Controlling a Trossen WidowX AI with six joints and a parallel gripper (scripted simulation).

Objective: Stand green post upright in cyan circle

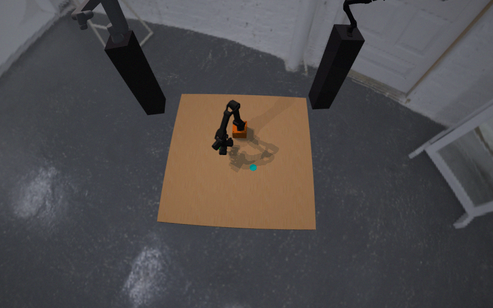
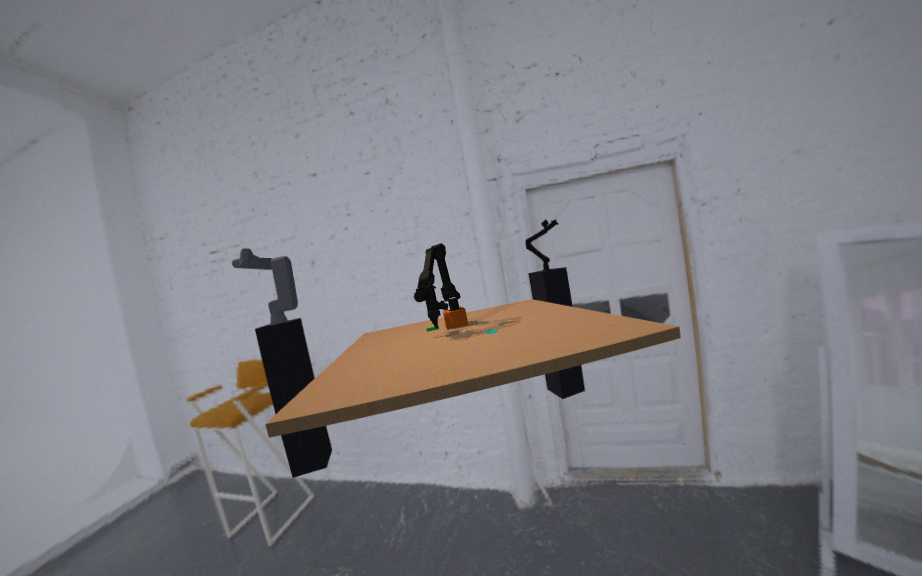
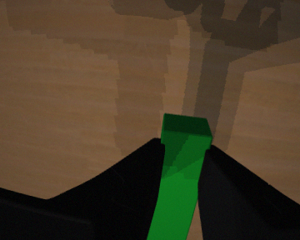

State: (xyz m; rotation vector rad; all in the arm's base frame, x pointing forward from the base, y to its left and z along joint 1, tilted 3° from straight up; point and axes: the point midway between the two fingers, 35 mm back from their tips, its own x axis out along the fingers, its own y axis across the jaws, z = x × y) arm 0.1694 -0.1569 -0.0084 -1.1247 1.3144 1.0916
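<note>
Claw [image 1: 221, 148] [image 2: 434, 325] [image 3: 182, 152] and green post [image 1: 219, 148] [image 2: 432, 329] [image 3: 176, 187] are together over the counter [image 1: 237, 202] [image 2: 464, 358] [image 3: 52, 92], between its middle and the left edge as the top view shows it. The claw is pinching the post, one black finger against each long side, and the post's squared end juts out a little past the fingertips in the wrist view. The post lies on its side, not upright, low at the surface; whether it touches the wood cannot be told. From above, the claw hides most of it.

The cyan circle [image 1: 253, 167] [image 2: 491, 331] is flat on the counter, near its middle and well apart from the post. It sits nearer the right edge than the post does, and farther from the back edge, the one closest to the two dark pillars [image 1: 135, 72] [image 2: 289, 372].

The black arm [image 1: 224, 122] [image 2: 443, 268] rises from an orange base [image 1: 239, 135] [image 2: 455, 319], which stands nearer the back edge than the circle, then bends over and down to the claw. The arm's shadow falls across the wood, reaching the circle.
</note>
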